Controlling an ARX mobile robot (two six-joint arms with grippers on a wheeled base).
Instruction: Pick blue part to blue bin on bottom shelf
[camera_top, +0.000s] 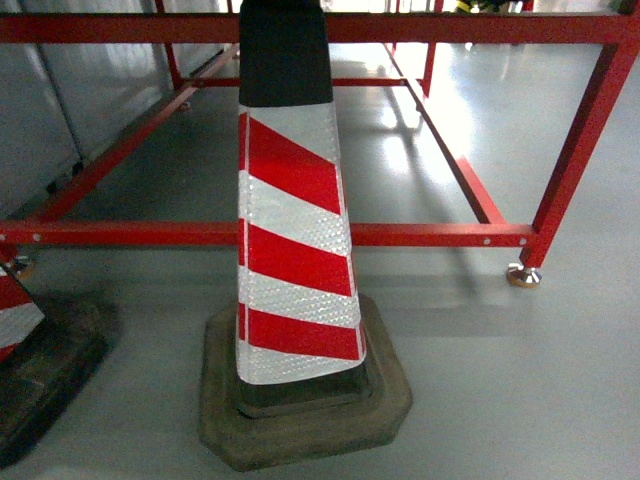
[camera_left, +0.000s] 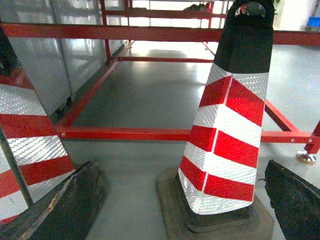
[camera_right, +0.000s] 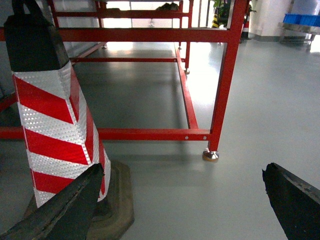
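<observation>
No blue part in view, so you can't judge its grip yet; both pincers, left pincer (camera_left: 180, 200) and right pincer (camera_right: 182, 200), gape apart, cone (camera_top: 295, 220) at 12 o'clock.

Only the gripper fingers show, in the wrist views. Left gripper (camera_left: 182, 200): two dark, near-black wedge-shaped fingers (camera_left: 70, 207) tapering toward the tips, surface matte and scuffed, a pale worn line along one edge of the left-hand one. Right gripper (camera_right: 180, 202): same dark wedge fingers (camera_right: 65, 210), rough-textured, with light scratches on the edge of the right-hand one. No cables, screws or markings visible. Head view shows no robot body.
</observation>
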